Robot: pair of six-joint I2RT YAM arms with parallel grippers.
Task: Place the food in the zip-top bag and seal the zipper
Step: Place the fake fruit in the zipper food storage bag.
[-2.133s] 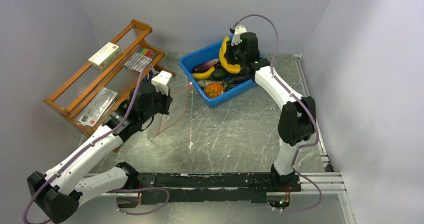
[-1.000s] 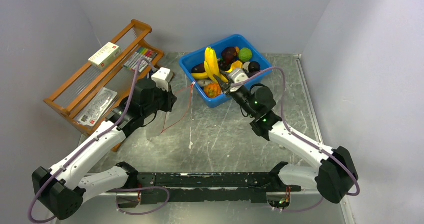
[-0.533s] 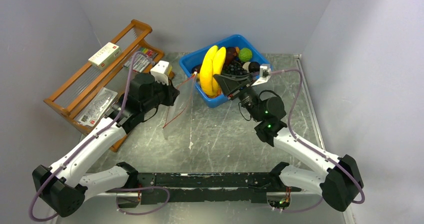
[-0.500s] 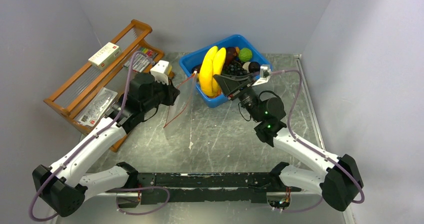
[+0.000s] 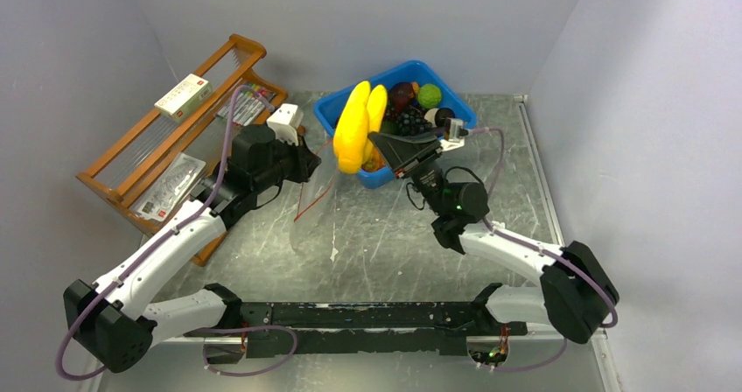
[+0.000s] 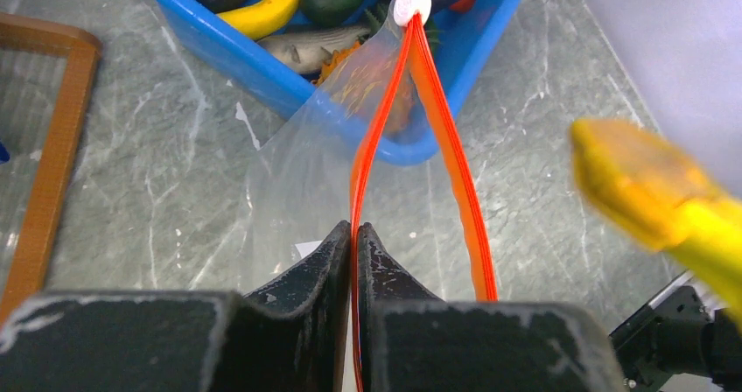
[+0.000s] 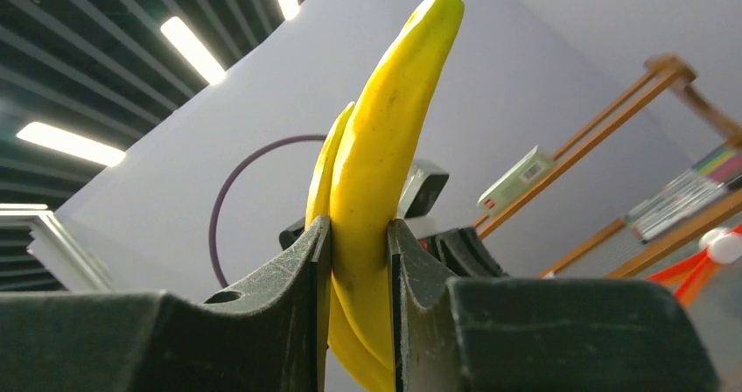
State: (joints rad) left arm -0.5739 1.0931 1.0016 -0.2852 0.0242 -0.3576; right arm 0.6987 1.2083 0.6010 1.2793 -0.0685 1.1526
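Left wrist view: left pincer (image 6: 353,234) clenched on one lip of bag (image 6: 297,173), zipper (image 6: 459,178) parted, nothing visible inside | right pincer (image 7: 354,234) grasping banana bunch (image 7: 385,129) near the mouth, not yet in | other food (image 5: 427,95) lies in bin (image 6: 227,59) | sealing undone

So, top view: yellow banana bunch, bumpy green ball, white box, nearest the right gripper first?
1. Yellow banana bunch: held by the right gripper.
2. Bumpy green ball: behind, in the blue bin.
3. White box: far left, on the wooden rack.
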